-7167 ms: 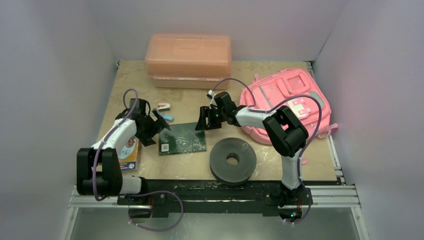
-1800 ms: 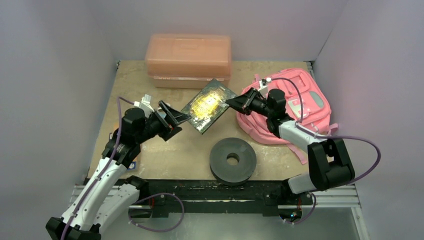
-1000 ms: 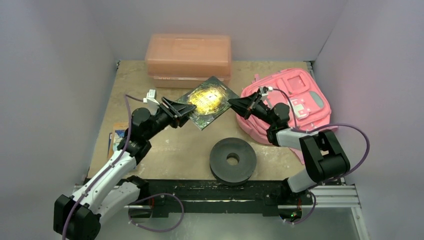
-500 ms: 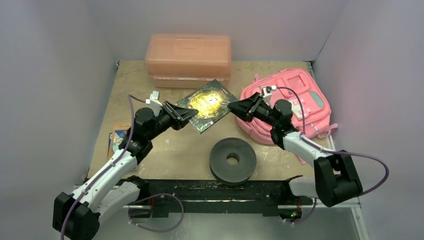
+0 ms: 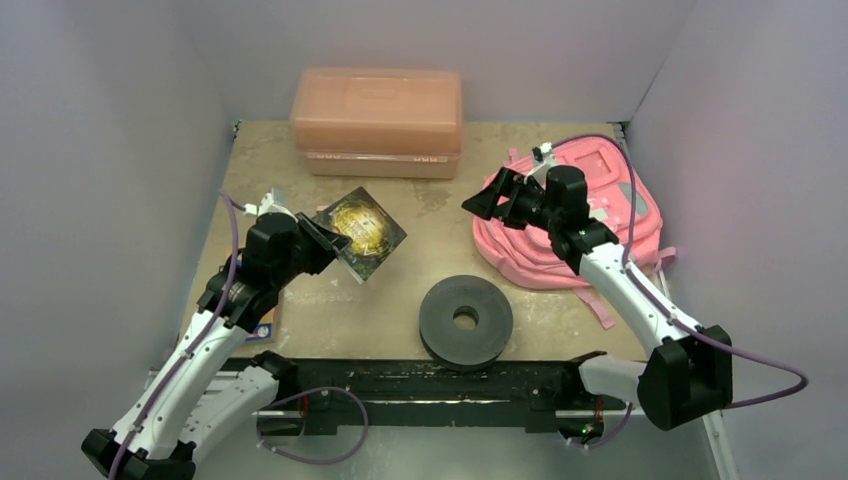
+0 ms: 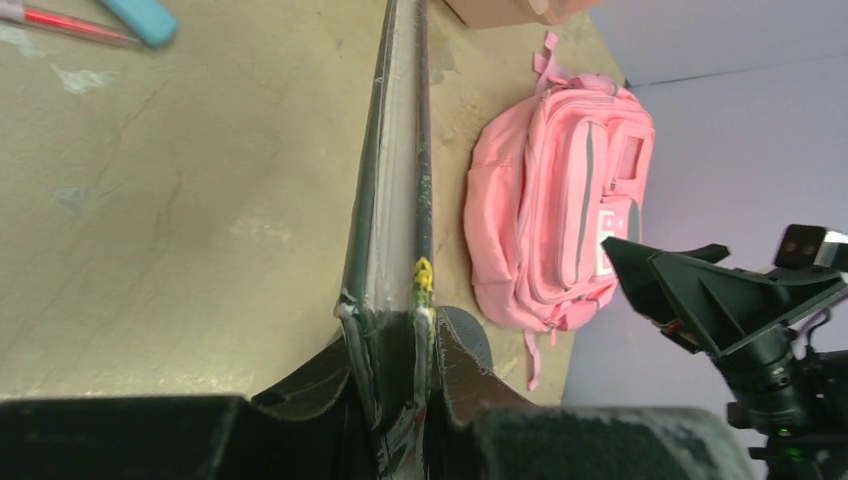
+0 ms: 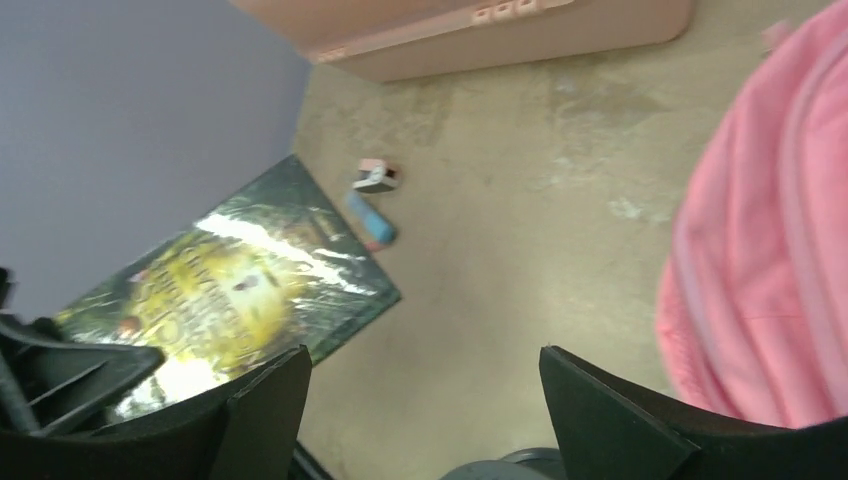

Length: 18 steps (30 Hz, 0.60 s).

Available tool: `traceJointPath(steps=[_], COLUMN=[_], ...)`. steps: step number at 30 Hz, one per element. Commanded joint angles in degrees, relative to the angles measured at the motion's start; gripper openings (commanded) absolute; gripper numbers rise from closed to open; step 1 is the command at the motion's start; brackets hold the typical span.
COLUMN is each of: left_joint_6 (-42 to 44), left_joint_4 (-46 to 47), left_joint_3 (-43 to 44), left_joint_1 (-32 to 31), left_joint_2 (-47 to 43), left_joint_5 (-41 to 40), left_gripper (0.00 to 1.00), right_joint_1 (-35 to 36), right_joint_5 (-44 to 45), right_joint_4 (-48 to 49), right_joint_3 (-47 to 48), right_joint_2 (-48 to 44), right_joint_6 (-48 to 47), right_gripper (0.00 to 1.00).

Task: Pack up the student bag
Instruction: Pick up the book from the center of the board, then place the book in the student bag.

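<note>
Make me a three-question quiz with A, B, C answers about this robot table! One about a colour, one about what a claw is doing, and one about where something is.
1. What colour is the student bag?
A) blue
B) green
C) pink

2. What is the left gripper doing?
A) hanging open and empty
B) shut on the book
C) shut on a strap of the student bag

3. Where is the dark grey ring?
A) flat on the table, near the front edge, between the two arm bases
B) on top of the student bag
C) lying on the book

Answers:
1 C: its fabric is bright pink all over.
2 B: the left wrist view shows the jaws clamped on the book's edge.
3 A: the top view shows it lying there, apart from everything else.
</note>
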Motion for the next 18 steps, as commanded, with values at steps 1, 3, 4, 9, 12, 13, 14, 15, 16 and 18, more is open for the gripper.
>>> traceJointPath(steps=[1,3,4,9,12,13,14,15,16,18], left_joint_6=[4.0,3.9,3.9,3.2,2.6,2.6,2.6,2.5,2.6,2.8], left_joint_4=[-1.5,-1.8,-1.7,0.8,2.0,2.3,2.7,2.9,3.1,3.7], left_joint_3=[4.6,4.6,4.7,3.4,2.9,2.9,2.9,2.9,2.8,2.6], left_joint_1=[0.2,0.2,0.2,0.2,0.2,0.2,0.2,0.2,0.2,0.2], left_joint_2=[-0.6,-0.1,0.3,2.8,4.6,5.2,5.8,6.3,6.8,7.7], left_joint_5=[-2.4,-1.7,-1.0,4.9,8.4,9.4,10.5,11.3,11.9,12.9], left_gripper=[0.0,0.0,0.0,0.0,0.0,0.0,0.0,0.0,0.0,0.0], right_joint_1=[-0.1,-0.1,0.0,3.2,5.9,6.9,7.7,8.4,8.9,9.5], right_joint_5=[15.3,21.8,24.1,36.0,42.2,45.0,47.6,50.0,52.1,54.7], right_joint_4=[-15.9,-20.7,-22.6,-26.7,-28.1,-29.1,-30.4,-31.5,-32.4,-32.7], right_joint_3=[6.2,9.1,10.4,13.9,15.2,16.0,16.9,17.7,18.2,18.5], right_joint_2=[0.8,2.6,3.6,6.9,9.4,11.0,12.3,13.7,14.9,16.7], right_joint_6=[-18.4,-21.4,-22.8,-26.3,-26.4,-26.3,-26.1,-26.0,-25.8,-25.4], right_gripper=[0.89,0.9,0.9,0.89,0.88,0.88,0.88,0.87,0.87,0.87])
